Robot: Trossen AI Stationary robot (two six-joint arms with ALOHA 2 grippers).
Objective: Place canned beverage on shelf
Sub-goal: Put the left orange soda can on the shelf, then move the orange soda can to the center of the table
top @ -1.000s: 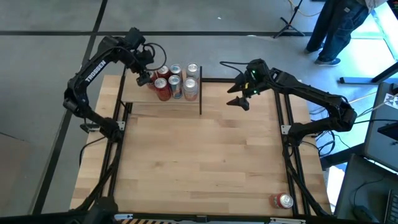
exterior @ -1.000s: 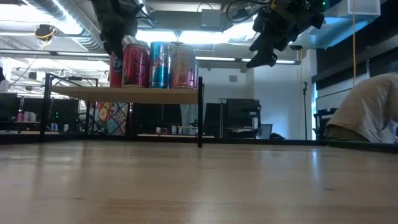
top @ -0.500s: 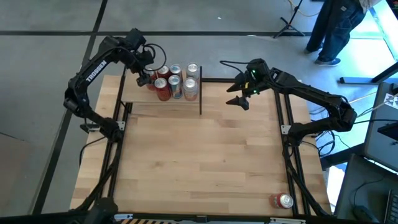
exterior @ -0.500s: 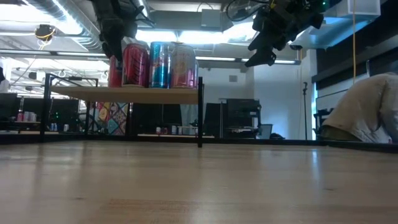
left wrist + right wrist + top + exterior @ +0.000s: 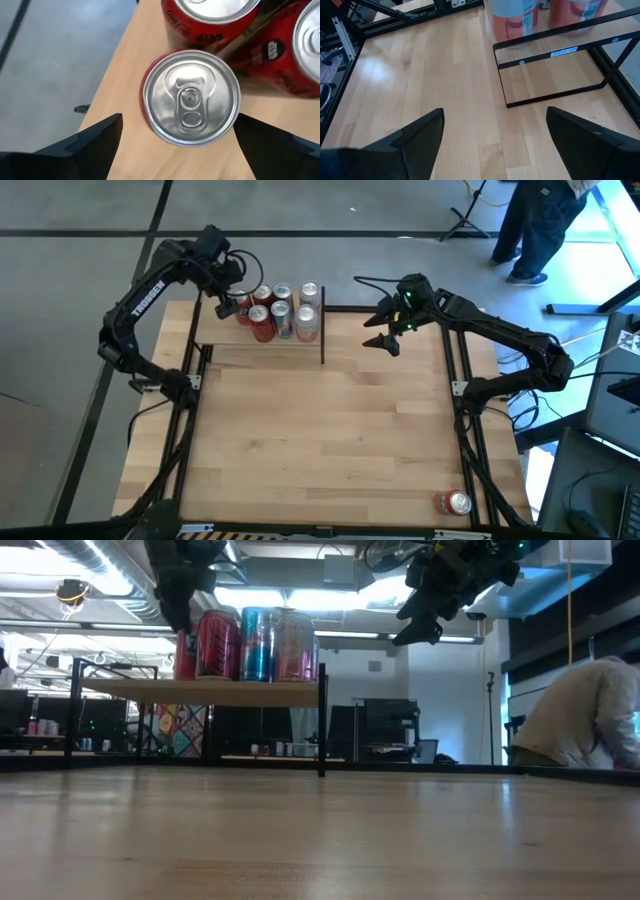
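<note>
- Seven cans (image 5: 281, 311) upright on the shelf (image 5: 260, 350).
- Left gripper (image 5: 175, 145) spread wide above the nearest can (image 5: 190, 97), gripping nothing.
- Right gripper (image 5: 382, 341) open, empty, at shelf's three o'clock.
- One stray can (image 5: 453, 502) left at table's five o'clock.

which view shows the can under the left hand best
The left wrist view: the red can fills the picture, its silver top seen between the open left hand. The high view shows it small at the shelf corner; the low view half hides it; the right wrist misses it.

Robotics lab or open workshop: exposed ceiling ducts (image 5: 90, 580) running overhead, grey concrete floor (image 5: 80, 220) surrounding the wooden counter (image 5: 320, 430), a tripod (image 5: 465, 215) and a person (image 5: 540, 225) standing nearby.
</note>
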